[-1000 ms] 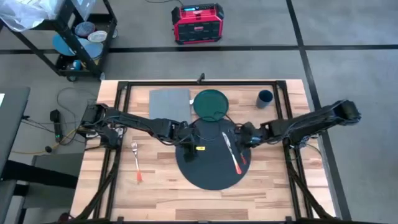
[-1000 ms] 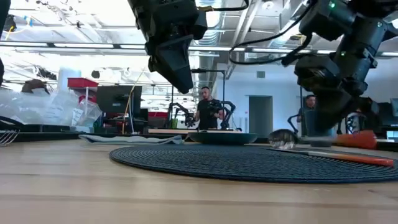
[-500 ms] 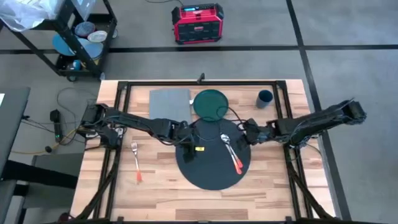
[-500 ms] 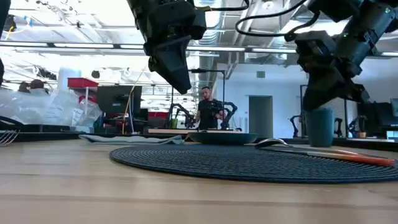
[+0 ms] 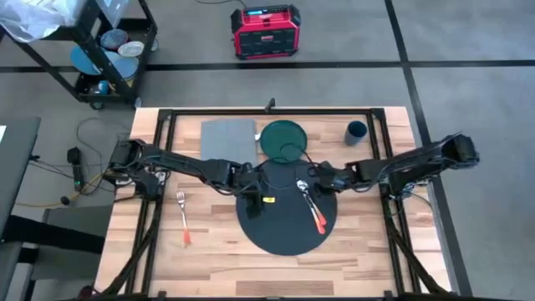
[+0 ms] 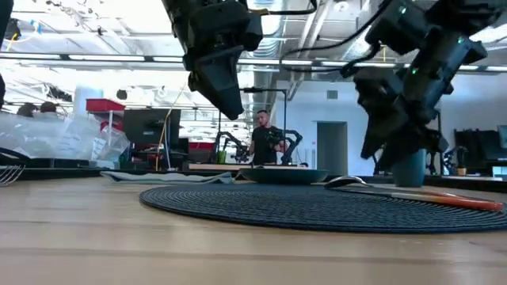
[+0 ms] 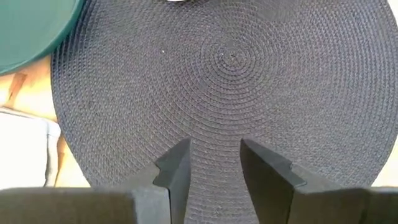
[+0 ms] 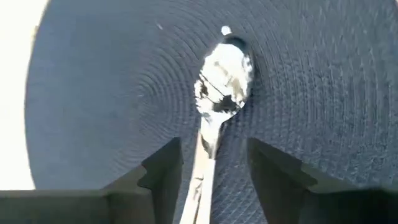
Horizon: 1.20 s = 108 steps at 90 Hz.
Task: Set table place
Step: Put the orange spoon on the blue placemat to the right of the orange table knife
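2 arms reach in from the worktop's [image 5: 209, 259] short sides and meet over its middle, each stretched nearly flat. We see the table place [image 5: 284, 230], a round dark mat, lying centred and slightly toward the near edge, with bare planks open on both sides and in front of it. A fork [image 5: 183, 218] lies on the wood to its left, well apart. Behind the mat sit a grey napkin [image 5: 227, 136], a green plate [image 5: 283, 139] touching the mat's far rim, and a blue cup [image 5: 356, 131] off to the right. We can read no writing anywhere.

Our left gripper [image 7: 214, 165] hangs above the mat's left part, jaws partly apart and empty. The right gripper [image 8: 214, 168] hovers low over the spoon [image 8: 222, 81], which rests on the mat's right half; its jaws are spread on either side of the handle without closing on it.
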### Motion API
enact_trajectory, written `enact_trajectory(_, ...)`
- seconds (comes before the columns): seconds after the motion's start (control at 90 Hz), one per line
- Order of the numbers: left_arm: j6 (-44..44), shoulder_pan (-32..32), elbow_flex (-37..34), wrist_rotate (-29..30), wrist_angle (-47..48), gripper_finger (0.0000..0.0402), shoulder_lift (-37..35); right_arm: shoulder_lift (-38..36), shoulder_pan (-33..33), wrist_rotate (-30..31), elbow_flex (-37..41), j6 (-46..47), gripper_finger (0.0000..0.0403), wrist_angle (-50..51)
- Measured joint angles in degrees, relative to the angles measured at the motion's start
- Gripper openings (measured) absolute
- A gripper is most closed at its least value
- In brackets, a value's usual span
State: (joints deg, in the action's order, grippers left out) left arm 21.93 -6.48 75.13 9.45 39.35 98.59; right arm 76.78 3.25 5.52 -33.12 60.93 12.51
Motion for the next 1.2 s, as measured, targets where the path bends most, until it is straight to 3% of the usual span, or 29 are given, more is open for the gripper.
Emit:
enact_trajectory(0.211, 0.03, -0.02, 0.0, 0.0, 0.88, 0.0123, 0.0, 1.32, -0.33, -0.52, 0.0, 0.26, 0.0155, -2.67)
enact_trajectory(0.433, 0.04, 0.0, 0.0, 0.0, 0.79, 0.0123, 0.0, 1.37, -0.05, -1.04, -0.02, -1.49, 0.0054, -4.74)
enact_trajectory(0.522, 0.04, -0.02, 0.0, -0.02, 0.81, 0.0123, 0.0, 1.26, -0.77, -1.14, -0.02, -2.07, 0.0037, -5.31)
enact_trajectory(0.622, 0.07, -0.02, 0.0, 0.0, 0.81, 0.0123, 0.0, 1.16, -1.73, -1.68, -0.02, -2.97, 0.005, -6.23)
enact_trajectory(0.933, 0.15, -0.02, 0.0, -0.02, 1.9, 0.0123, -0.02, 1.02, -6.53, -6.88, 5.08, 1.69, 0.016, -13.81)
enact_trajectory(1.2, 0.31, -0.02, 0.0, -0.04, 2.5, 0.0123, -0.02, 0.14, -6.67, -8.22, 10.78, 6.86, 0.0151, -23.59)
